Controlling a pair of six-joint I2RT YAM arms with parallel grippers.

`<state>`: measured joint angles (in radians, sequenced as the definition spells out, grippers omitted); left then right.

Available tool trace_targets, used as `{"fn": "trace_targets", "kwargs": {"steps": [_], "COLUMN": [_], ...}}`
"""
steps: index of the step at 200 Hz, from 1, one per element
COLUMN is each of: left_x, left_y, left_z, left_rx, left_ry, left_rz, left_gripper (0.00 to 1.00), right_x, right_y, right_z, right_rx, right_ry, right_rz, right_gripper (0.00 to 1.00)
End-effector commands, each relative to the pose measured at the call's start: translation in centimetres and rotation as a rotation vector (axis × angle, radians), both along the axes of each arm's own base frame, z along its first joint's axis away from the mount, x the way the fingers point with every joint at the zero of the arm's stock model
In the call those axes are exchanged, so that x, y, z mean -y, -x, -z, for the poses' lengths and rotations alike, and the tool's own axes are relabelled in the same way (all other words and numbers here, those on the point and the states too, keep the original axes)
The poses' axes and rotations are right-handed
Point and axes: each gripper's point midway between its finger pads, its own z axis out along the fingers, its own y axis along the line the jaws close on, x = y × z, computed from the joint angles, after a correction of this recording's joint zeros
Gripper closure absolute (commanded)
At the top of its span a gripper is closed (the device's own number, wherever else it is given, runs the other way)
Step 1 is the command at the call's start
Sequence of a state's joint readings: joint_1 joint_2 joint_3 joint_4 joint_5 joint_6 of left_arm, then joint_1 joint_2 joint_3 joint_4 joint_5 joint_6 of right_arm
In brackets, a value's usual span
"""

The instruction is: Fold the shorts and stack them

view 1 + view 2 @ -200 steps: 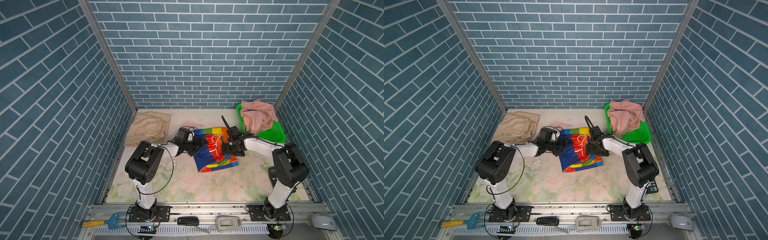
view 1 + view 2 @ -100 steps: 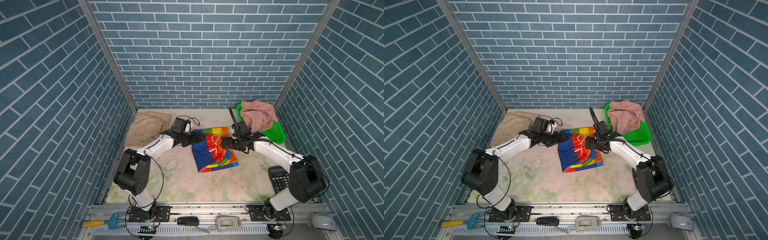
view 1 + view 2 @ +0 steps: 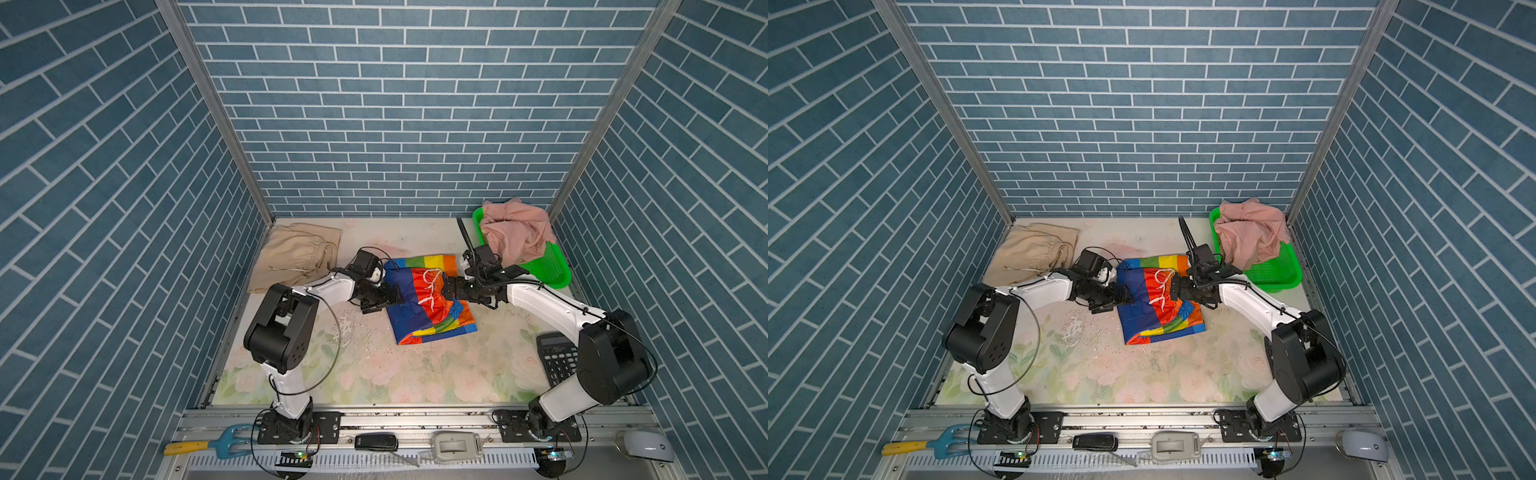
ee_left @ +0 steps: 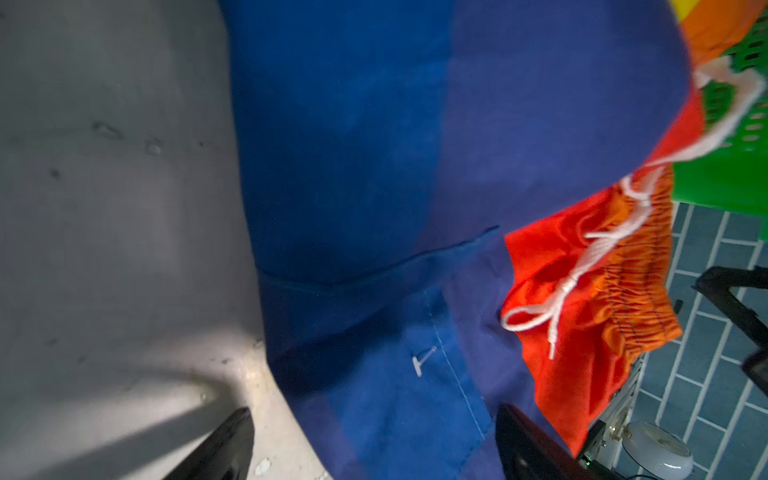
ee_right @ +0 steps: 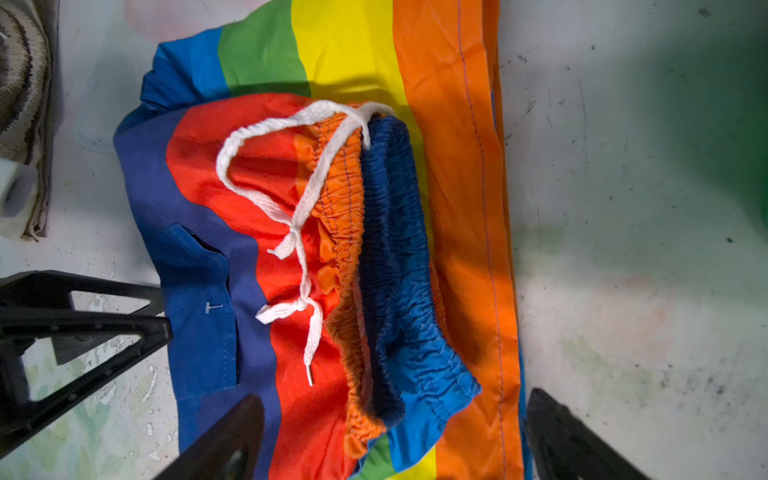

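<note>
I see the rainbow shorts (image 3: 419,309) lying partly folded at the centre of the table (image 3: 374,374), with the white drawstring (image 5: 297,237) on top. My left claw (image 3: 390,296) sits at their 9 o'clock edge, jaws apart around the blue hem. My right claw (image 3: 449,291) is at 3 o'clock, jaws wide over the waistband. The beige shorts (image 3: 295,257) lie at 10 o'clock. The pink shorts (image 3: 515,232) are heaped in the green basket (image 3: 555,276) at 2 o'clock.
</note>
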<state>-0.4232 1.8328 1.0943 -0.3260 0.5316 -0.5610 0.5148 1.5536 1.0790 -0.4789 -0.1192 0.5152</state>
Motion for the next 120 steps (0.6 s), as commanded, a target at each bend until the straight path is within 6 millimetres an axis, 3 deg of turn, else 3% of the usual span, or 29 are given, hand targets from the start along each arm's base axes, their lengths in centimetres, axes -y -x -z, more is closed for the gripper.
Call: {"fn": "trace_targets", "kwargs": {"steps": [1,26,53,64,100,120], "left_x": [0.1,0.0,0.1,0.0,-1.4,-3.6], "left_y": [-0.3,-0.6,-1.0,-1.1,-2.4,-3.4], "left_z": [0.8,1.6,1.8,1.8,-0.8,-3.1], "left_rx": [-0.020,-0.024,-0.014,-0.015,0.048,0.100], "left_ry": [-0.009,-0.023,-0.033,-0.048,-0.181,-0.350], "left_rz": [0.009,0.006,0.018,0.032,0.100,0.168], "left_gripper": [0.15,0.30,0.63,0.72,1.00,1.00], "right_x": [0.6,0.7,0.6,0.6,0.8,0.7], "right_y": [0.2,0.2,0.2,0.2,0.3,0.2], "right_z": [-1.0,-1.3,-1.5,-1.6,-1.8,-1.9], "right_rx": [0.035,0.041,0.050,0.052,0.060,0.063], "right_ry": [0.001,-0.002,-0.009,-0.010,0.002,-0.003], "right_rz": [0.003,0.006,0.006,0.005,0.000,-0.005], "right_gripper": [0.01,0.01,0.01,0.01,0.02,0.02]}}
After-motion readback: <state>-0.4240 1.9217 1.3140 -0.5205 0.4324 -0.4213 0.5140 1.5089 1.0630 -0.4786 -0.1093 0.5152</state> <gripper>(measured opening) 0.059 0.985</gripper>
